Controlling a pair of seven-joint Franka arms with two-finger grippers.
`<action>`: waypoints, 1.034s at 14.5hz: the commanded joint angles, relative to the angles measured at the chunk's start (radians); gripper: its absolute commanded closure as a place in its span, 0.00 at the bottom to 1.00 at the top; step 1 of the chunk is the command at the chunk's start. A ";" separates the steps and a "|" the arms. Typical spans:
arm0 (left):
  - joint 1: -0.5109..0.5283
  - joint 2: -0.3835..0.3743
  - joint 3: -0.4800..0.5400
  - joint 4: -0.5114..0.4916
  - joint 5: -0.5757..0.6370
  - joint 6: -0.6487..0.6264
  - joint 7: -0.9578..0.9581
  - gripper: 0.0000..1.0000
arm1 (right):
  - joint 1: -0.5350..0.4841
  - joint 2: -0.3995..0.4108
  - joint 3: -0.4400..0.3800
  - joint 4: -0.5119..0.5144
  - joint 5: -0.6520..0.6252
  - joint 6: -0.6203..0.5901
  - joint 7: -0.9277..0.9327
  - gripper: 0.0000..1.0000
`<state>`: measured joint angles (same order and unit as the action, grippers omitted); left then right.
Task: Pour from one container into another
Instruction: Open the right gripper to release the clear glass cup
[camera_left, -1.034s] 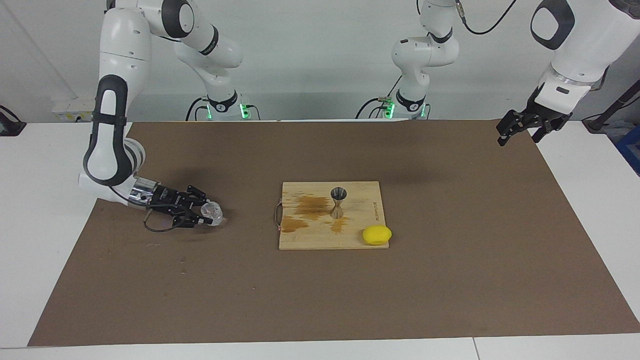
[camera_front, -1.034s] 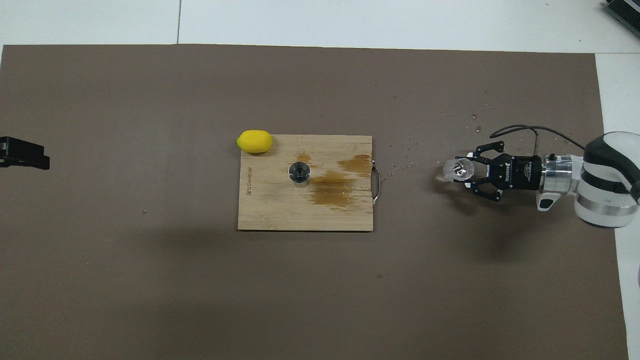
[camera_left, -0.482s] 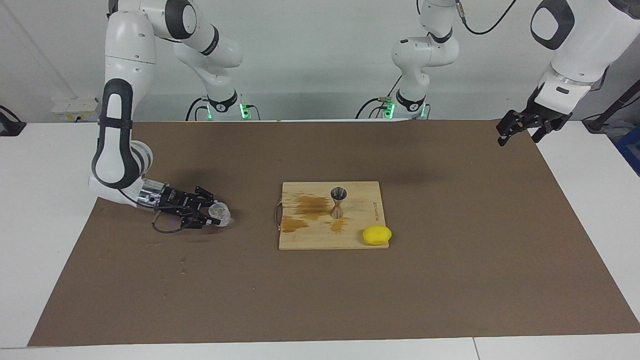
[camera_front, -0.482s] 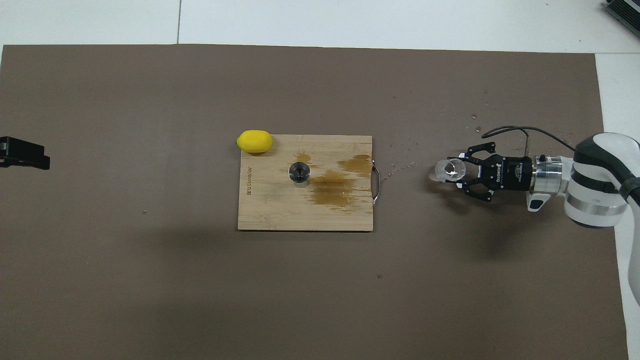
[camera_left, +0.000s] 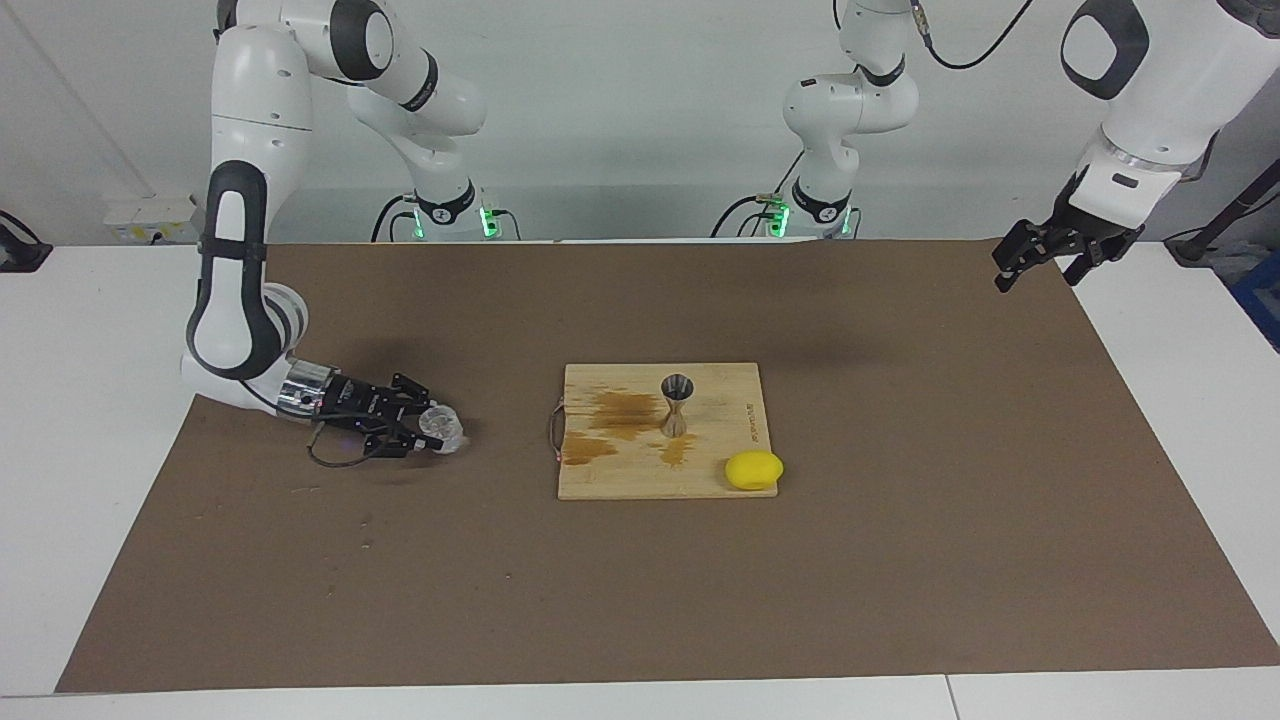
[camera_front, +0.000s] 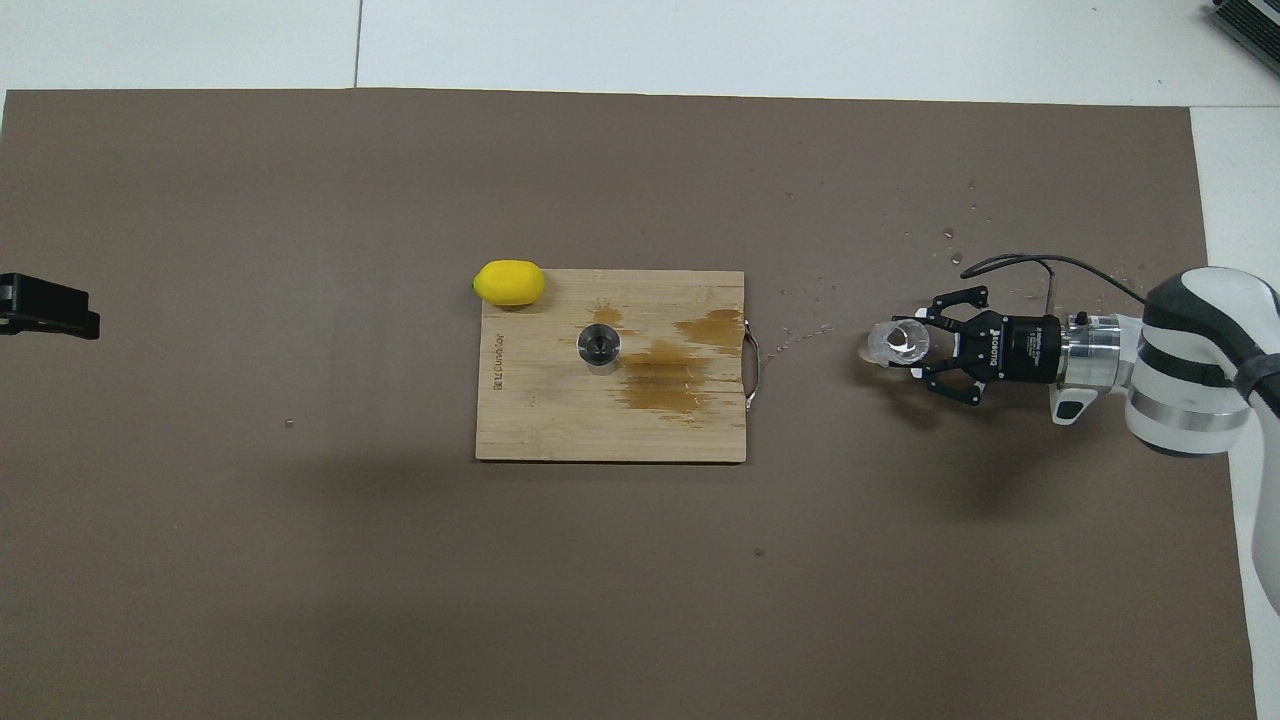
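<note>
From above we see only the tip of our left gripper (camera_front: 50, 308); the facing view shows it open, waiting high over the mat's (camera_left: 900, 560) corner. Our right gripper (camera_left: 428, 432) is clamped on the glass (camera_left: 438, 427), low over the mat. The jigger (camera_left: 677, 403) stands on the stained board (camera_left: 650, 475) toward our left arm's end from that hand, a lemon (camera_left: 753, 469) at the board's corner.

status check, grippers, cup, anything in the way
Right gripper shut on glass cup, low over mat. Left gripper open, waiting. Jigger upright on board; path clear.
</note>
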<state>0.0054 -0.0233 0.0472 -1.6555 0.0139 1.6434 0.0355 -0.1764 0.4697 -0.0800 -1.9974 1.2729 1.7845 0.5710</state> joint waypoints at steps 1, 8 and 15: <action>-0.013 -0.004 0.010 0.007 0.006 0.001 -0.016 0.00 | 0.000 0.006 0.002 -0.011 0.036 0.009 -0.045 1.00; -0.013 -0.004 0.010 0.007 0.006 0.001 -0.016 0.00 | 0.005 0.017 0.002 -0.011 0.039 0.009 -0.040 1.00; -0.013 -0.004 0.013 0.005 0.006 0.003 -0.014 0.00 | 0.006 0.018 0.002 -0.011 0.039 0.039 -0.020 0.98</action>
<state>0.0054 -0.0233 0.0484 -1.6555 0.0139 1.6434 0.0350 -0.1740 0.4874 -0.0799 -1.9995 1.2747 1.7977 0.5534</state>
